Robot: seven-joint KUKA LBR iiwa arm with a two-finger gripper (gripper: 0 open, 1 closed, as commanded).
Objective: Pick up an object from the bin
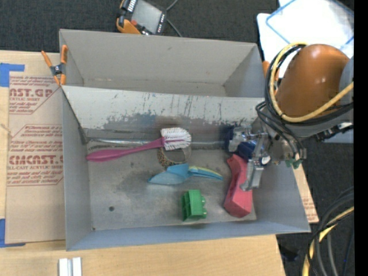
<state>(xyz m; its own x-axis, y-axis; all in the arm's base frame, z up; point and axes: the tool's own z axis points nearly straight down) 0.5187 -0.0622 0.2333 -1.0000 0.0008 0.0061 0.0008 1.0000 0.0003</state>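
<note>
My gripper [253, 176] hangs at the right side of the bin, its metal fingers pointing down against the upper part of a red, bent block-like thing [237, 190] that lies near the right wall. The view does not settle whether the fingers grip it. A small dark blue thing [235, 141] sits just behind the gripper near the back wall. A green toy brick [194, 205] lies to the left of the red thing, near the front wall.
A pink brush with white bristles [138, 146] stretches along the back left. A light blue scoop-like piece with a yellow strip [180, 174] lies mid-bin over a small brown ring. The arm's orange dome overhangs the right rim.
</note>
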